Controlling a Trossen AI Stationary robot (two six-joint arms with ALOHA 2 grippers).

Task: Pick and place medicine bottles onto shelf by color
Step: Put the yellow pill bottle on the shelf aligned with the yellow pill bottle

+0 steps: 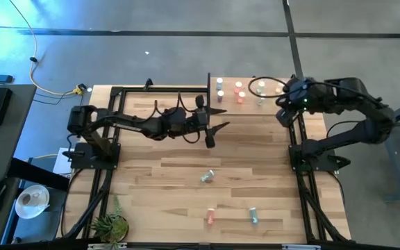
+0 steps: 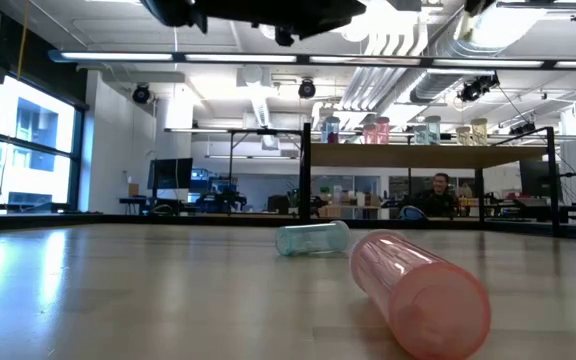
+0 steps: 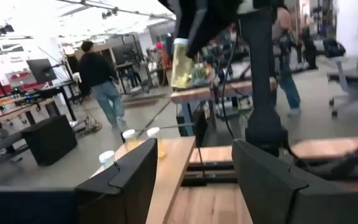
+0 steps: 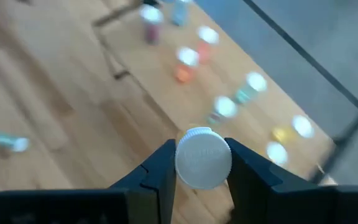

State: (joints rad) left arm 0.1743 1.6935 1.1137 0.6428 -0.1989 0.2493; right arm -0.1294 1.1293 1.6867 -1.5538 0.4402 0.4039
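1. My right hand (image 4: 199, 163) is clamped on a bottle (image 4: 203, 157); I see only its white cap, pinched between both fingers (image 4: 160, 171).
2. From above, the right hand (image 1: 287, 97) hangs over the shelf's (image 1: 250, 85) 3 o'clock end.
3. My left hand (image 1: 217, 119) reaches across the worktop (image 1: 255, 153) toward the shelf's 9 o'clock end, its fingers (image 1: 221, 110) spread wide with nothing between them.
4. In the left wrist view the two dark fingers (image 3: 135, 177) stand well apart, and beyond them yellow bottles (image 3: 153, 140) stand on the shelf edge (image 3: 179, 152).
5. That same view shows the right arm's hand farther off, with a yellow bottle (image 3: 181, 62) held above the shelf.
6. Bottles on the shelf, seen from above: blue-grey ones (image 1: 220, 87) toward 9 o'clock, red ones (image 1: 239, 92) in the middle, a green one (image 1: 261, 101) and pale yellow ones (image 1: 279, 89) toward 3 o'clock.
7. Three bottles lie on their sides on the worktop: a teal one (image 1: 207, 176) near centre, a pink one (image 1: 210, 217) at 6 o'clock, another teal one (image 1: 253, 216) just beside it toward 3 o'clock.
8. The low view has the pink bottle (image 2: 420, 290) lying closest, the teal one (image 2: 311, 238) behind it, and the shelf (image 2: 418, 155) beyond with bottles standing along it.
9. A person (image 3: 103, 84) walks in the room behind the table; another person (image 2: 436, 195) shows below the shelf in the low view.
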